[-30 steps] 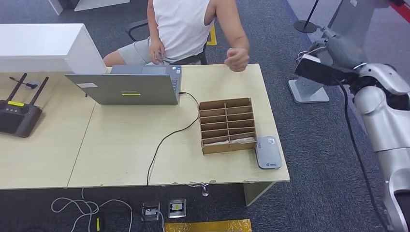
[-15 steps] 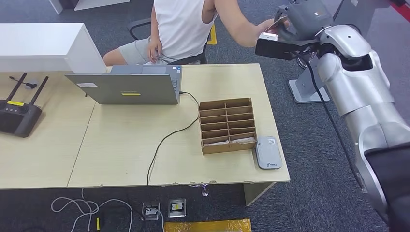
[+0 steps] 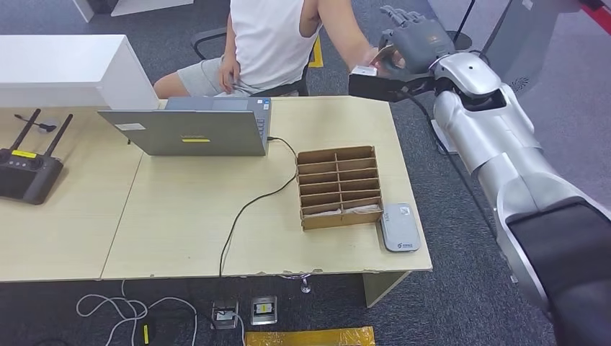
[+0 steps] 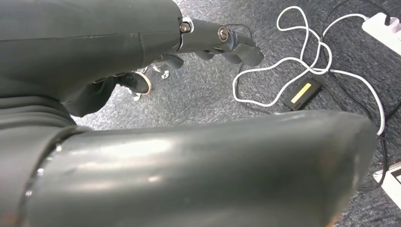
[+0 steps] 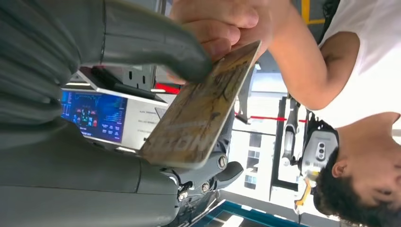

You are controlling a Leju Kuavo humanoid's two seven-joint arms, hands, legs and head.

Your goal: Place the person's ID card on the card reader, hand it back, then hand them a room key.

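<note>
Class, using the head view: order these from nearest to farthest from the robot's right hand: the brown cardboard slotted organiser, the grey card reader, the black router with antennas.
Measured from the right hand, raised beyond the desk's far right corner:
1. Brown cardboard slotted organiser, mid-right of the desk.
2. Grey card reader, at the near right edge.
3. Black router with antennas, far left.

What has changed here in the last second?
The right hand moved across to meet the person's hand, and now it is opening to let the person take the card. The laptop, cardboard organizer and card reader stayed put.
</note>
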